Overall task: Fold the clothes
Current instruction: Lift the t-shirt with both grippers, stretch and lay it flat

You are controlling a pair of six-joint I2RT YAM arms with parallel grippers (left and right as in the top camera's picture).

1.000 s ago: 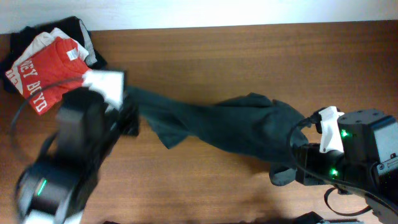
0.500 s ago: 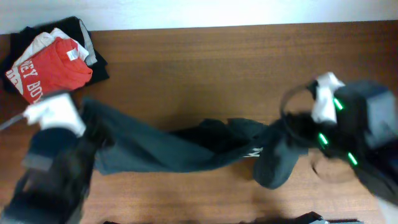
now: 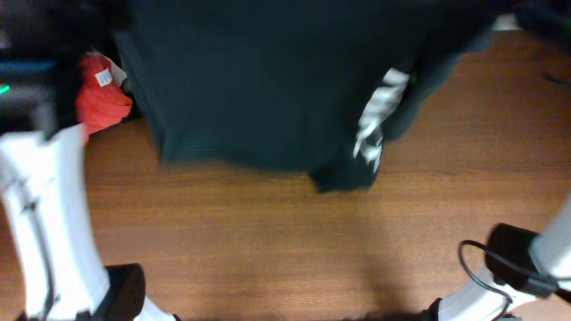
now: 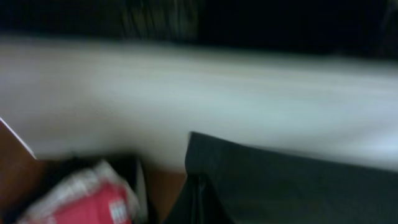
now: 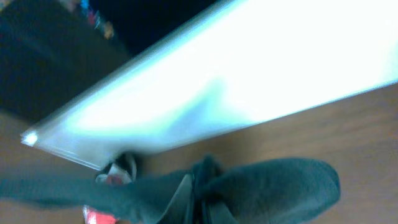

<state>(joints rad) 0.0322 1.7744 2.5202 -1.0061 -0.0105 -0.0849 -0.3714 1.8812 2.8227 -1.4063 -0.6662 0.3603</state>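
The dark charcoal T-shirt [image 3: 259, 89] hangs lifted and spread wide across the top of the overhead view, close to the camera, with white lettering [image 3: 379, 116] on a hanging fold at the right. Both views are blurred by motion. In the left wrist view my left gripper [image 4: 199, 199] is shut on a bunched edge of the T-shirt [image 4: 280, 180]. In the right wrist view my right gripper [image 5: 200, 199] is shut on a gathered part of the T-shirt [image 5: 280, 186]. Both grippers' tips are hidden in the overhead view.
The red T-shirt [image 3: 103, 98] lies on the folded pile at the table's back left, also in the left wrist view [image 4: 87, 202]. My white left arm [image 3: 40, 223] stands at the left, my right arm's base [image 3: 508, 267] at the lower right. Brown wooden table [image 3: 285, 250] lies below.
Both arms have swung up and back, lifting the T-shirt off the table. It went from a stretched, rumpled band on the wood to a wide sheet hanging high near the camera.
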